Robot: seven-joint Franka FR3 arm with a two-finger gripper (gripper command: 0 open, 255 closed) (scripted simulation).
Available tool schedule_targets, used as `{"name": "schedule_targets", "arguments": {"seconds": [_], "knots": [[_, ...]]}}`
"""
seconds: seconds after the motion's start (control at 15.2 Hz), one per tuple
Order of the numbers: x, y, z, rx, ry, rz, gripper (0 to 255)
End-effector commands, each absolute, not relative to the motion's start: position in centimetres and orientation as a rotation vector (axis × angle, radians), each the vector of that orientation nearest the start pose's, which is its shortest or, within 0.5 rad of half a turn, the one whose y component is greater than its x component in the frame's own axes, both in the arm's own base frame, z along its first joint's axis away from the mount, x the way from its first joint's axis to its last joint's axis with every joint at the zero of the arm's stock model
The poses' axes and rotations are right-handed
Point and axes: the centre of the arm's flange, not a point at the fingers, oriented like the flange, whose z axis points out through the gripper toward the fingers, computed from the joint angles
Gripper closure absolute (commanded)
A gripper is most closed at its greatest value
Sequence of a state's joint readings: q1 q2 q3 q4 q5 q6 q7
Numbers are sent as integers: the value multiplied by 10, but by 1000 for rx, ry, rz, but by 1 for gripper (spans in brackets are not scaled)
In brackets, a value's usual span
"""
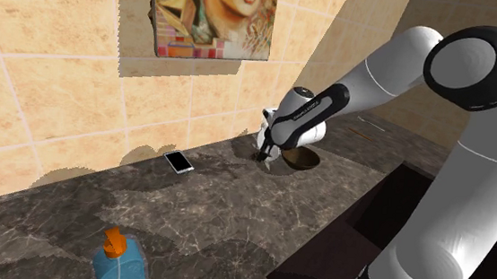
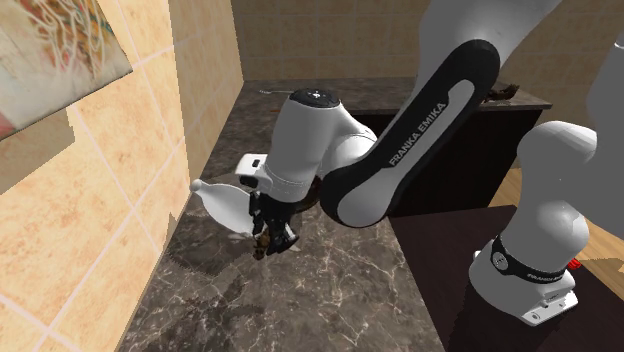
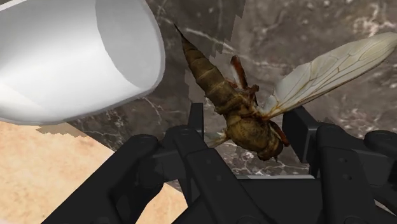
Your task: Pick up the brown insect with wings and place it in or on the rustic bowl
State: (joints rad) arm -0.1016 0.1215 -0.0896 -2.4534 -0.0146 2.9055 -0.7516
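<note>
While my gripper [image 3: 250, 118] is closed on the brown winged insect [image 3: 222, 89], as far as I can see, I judge the picking to be done. The insect's long body runs out from my fingers, head toward the palm and tail outward, above the dark marble counter [image 3: 331, 25]. The white object [image 2: 222, 203] stands just beside my hand, on the second exterior view's left, toward the tiled wall [image 2: 120, 200]. The carry should go to the brown bowl behind my hand.
</note>
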Motion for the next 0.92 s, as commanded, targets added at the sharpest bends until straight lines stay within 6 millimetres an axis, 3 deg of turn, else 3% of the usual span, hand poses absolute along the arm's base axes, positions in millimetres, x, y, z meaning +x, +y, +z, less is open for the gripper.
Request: {"name": "schedule_targets", "arguments": {"seconds": [0.0, 0.86], "knots": [[505, -97, 295, -3137, -930, -474, 255], [505, -97, 363, -3137, -930, -474, 255]]}}
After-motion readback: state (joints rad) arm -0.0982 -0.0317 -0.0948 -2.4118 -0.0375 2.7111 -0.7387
